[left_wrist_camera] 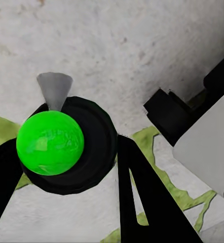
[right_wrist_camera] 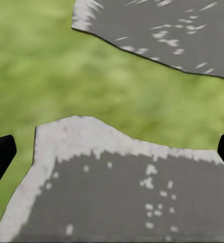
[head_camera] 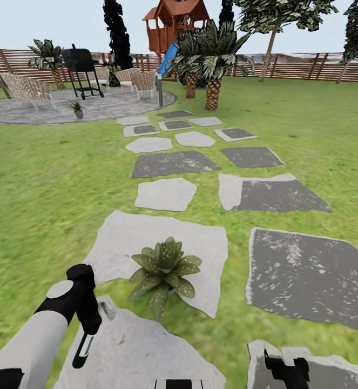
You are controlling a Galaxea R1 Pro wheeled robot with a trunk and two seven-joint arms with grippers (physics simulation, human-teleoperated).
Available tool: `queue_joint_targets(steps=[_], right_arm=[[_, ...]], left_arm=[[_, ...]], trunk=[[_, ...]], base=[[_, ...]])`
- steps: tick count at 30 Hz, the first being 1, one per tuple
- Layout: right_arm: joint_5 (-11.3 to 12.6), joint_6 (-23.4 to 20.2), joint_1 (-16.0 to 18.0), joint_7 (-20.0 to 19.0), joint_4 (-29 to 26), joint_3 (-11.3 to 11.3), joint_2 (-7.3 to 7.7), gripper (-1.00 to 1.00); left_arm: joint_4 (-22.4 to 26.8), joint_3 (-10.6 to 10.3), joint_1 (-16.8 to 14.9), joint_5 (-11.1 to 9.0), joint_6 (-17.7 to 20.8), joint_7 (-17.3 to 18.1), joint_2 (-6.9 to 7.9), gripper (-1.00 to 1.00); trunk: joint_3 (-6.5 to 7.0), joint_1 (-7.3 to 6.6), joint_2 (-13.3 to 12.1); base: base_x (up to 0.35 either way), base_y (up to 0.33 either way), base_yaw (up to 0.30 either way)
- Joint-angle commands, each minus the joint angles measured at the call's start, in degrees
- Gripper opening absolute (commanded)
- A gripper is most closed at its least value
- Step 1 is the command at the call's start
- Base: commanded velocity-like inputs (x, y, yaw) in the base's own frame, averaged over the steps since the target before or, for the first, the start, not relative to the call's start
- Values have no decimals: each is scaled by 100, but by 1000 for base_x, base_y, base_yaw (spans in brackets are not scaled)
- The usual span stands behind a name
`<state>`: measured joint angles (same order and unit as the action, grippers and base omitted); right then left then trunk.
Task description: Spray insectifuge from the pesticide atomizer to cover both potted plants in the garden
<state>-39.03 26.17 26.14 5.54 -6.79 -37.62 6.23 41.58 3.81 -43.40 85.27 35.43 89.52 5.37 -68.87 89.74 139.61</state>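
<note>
Your left claw (head_camera: 89, 335) pinches the spray bottle (head_camera: 85, 346) just beside the potted plant (head_camera: 164, 272). Your right claw (right_wrist_camera: 112, 152) is spread wide over a stepping stone (right_wrist_camera: 132, 192).

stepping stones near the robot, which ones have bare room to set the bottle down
The big dark stone, right of the near potted plant, is bare, as is the pale slab under the left tool holding the pesticide atomizer. The pale stone under the plant is crowded at its front.
</note>
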Motion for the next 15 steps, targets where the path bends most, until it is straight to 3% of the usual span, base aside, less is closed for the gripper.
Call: queue_joint_targets(steps=[1, 6, 8, 9, 10, 12, 13, 15], right_arm=[[-61, 20, 5, 34, 11, -27, 1, 100], [-65, 20, 5, 28, 14, -27, 4, 100], [-69, 14, 5, 20, 18, -25, 16, 100], [-69, 6, 5, 10, 11, -16, 6, 100], [-101, 8, 5, -6, -6, 12, 9, 100], [-313, 7, 5, -29, -152, 247, 22, 100], [-514, -9, 5, -311, -592, 483, 7, 100], [-595, -22, 5, -1374, -1137, 593, -16, 100]], left_arm=[[6, 15, -2, 42, 61, 48, -4, -100], [8, 15, 3, 24, 61, 48, -9, -100], [-1, 16, 9, -110, 61, 48, -10, -100], [-46, 21, 15, -415, 53, -46, -10, -100], [-76, 26, 98, -853, 32, -439, -10, -100], [-87, 20, 257, -1517, -181, -923, -11, -100], [-91, 16, 371, -1959, -675, -1243, -16, -100], [-105, 19, 462, -2230, -1204, -1459, -18, -100]], trunk=[[-4, -5, 2], [-4, -5, 2], [-4, -5, 2], [-4, -5, 2], [-4, -5, 2], [-4, -5, 2], [-4, -5, 2], [-4, -5, 2]], base=[[-337, 84, 0], [-337, 85, 0], [-338, 86, 0], [-338, 86, 0], [-338, 86, 0], [-338, 86, 0], [-338, 86, 0], [-338, 86, 0]])
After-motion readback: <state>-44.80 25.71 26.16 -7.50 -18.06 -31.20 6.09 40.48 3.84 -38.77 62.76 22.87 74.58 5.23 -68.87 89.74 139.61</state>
